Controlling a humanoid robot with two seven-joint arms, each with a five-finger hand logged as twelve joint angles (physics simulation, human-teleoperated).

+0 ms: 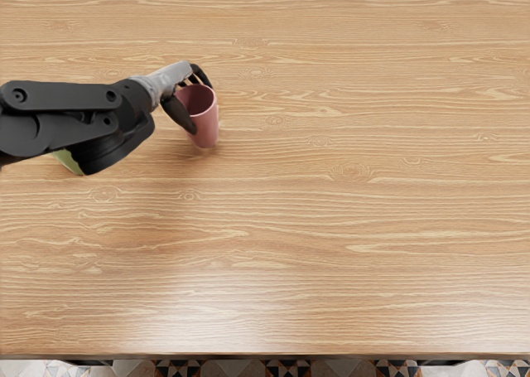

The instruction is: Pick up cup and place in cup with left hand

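1. The left arm [62, 116] ends in the left hand [168, 79], by the rim of the pink cup [207, 127] at ten o'clock on the table [331, 211].
2. A weak squeeze could drop it.
3. At nine o'clock, a low arm could bump the half-hidden green thing [68, 161].
4. The pink cup looks tall, smooth and open on top.

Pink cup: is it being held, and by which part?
It cannot be told: the left hand is at the upper part of the pink cup, by the rim, but a firm hold isn't certain.
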